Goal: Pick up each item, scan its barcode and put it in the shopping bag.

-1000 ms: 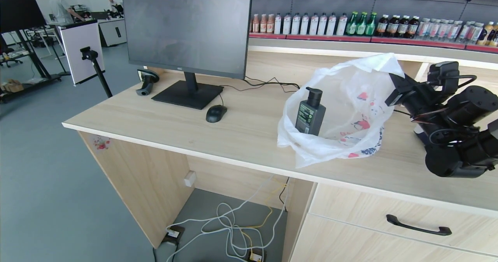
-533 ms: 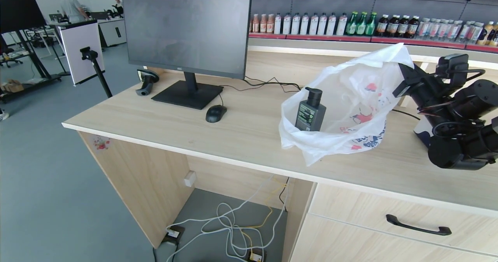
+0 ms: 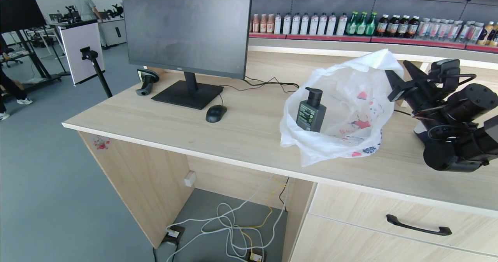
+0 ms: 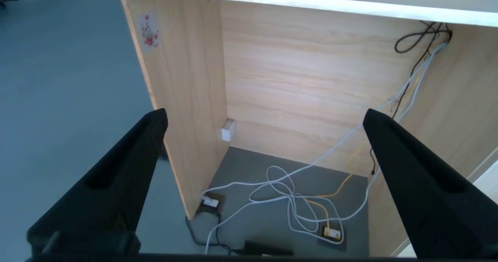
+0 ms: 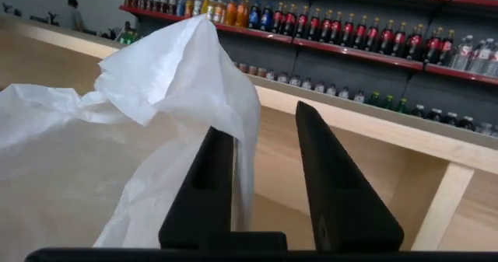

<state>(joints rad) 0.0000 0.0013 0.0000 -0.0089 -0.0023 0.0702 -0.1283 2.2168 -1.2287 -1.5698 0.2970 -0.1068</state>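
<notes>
The pump bottle (image 3: 310,112) stands in the shopping bag (image 3: 352,93) on the counter (image 3: 241,135), right of the mouse (image 3: 216,113).

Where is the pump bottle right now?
In the head view, the pump bottle stands upright inside the shopping bag on the counter, right of the mouse.

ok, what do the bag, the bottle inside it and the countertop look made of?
Shopping bag: thin plastic film, translucent white with red and blue print; it stands in soft crumpled folds and light passes through it.
Pump bottle: likely rigid plastic, dark grey with a slight sheen, black pump head.
Countertop: pale wood grain, matte; probably laminate board, though solid wood can't be ruled out.
</notes>
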